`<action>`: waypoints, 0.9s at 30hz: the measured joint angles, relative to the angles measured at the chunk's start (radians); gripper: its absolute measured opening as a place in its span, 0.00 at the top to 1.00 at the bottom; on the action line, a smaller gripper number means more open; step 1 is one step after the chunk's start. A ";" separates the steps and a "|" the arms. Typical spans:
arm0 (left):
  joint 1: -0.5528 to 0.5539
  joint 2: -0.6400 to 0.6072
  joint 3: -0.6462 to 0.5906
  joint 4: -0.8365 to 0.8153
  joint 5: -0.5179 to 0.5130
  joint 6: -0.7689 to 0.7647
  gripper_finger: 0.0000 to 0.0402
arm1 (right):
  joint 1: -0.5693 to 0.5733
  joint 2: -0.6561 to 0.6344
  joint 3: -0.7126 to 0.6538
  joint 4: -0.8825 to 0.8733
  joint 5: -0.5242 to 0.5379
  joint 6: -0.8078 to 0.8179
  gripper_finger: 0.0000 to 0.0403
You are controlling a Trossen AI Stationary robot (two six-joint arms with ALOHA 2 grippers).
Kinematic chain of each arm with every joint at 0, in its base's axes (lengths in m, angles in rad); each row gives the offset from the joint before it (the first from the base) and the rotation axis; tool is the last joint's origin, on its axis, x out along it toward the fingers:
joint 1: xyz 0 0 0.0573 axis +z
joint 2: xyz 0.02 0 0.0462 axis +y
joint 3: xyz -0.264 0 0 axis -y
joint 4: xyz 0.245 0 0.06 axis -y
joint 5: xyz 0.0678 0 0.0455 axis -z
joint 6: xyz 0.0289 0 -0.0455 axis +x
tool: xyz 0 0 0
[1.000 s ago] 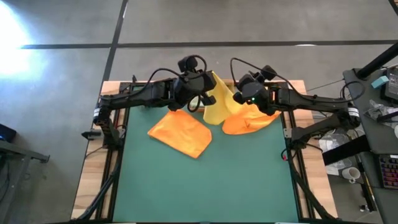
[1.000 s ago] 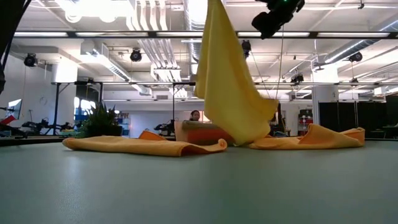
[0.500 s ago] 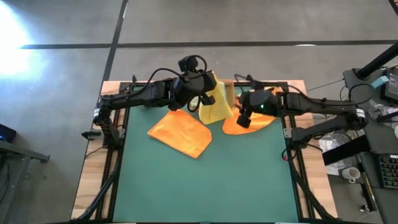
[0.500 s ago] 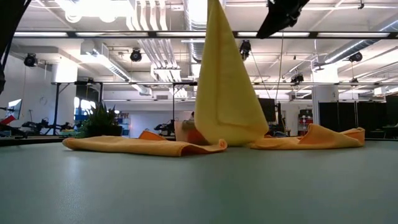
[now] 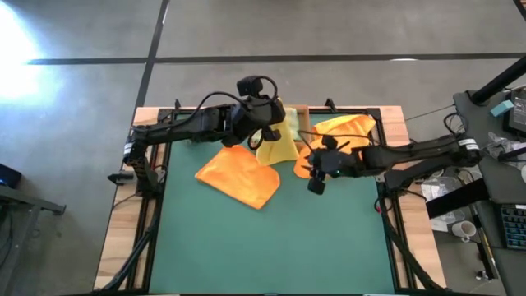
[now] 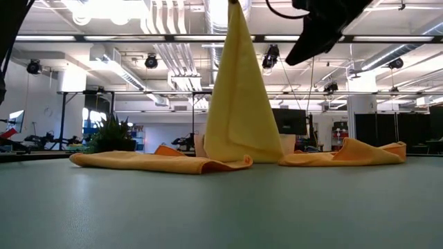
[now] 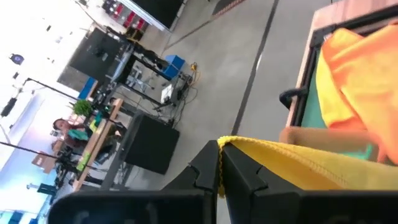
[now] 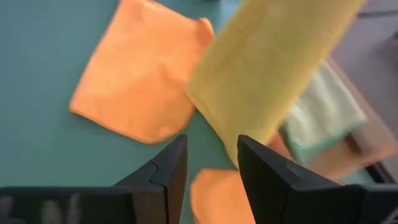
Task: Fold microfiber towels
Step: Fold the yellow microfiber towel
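Hanging from the left gripper's [image 5: 269, 125] shut fingers, the yellow towel [image 5: 279, 145] trails onto the table, while the right gripper [image 5: 317, 182] hovers open and empty; dragging could bunch it.

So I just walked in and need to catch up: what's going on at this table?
The left gripper is shut on a yellow towel, holding it up by one corner so its lower edge rests on the green mat. The right gripper hangs open nearby, holding nothing. Two orange towels lie on the mat.
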 joint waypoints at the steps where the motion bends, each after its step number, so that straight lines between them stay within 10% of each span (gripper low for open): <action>1: 0.000 0.004 -0.001 -0.012 0.006 -0.017 1.00 | 0.007 0.012 -0.013 0.034 0.000 0.000 0.67; 6: 0.000 0.031 -0.036 -0.062 0.108 -0.073 1.00 | 0.022 0.087 -0.044 0.081 -0.001 0.025 0.67; 27: 0.133 0.076 -0.056 -0.053 -0.056 -0.065 1.00 | -0.018 0.464 -0.049 0.444 0.001 -0.139 0.67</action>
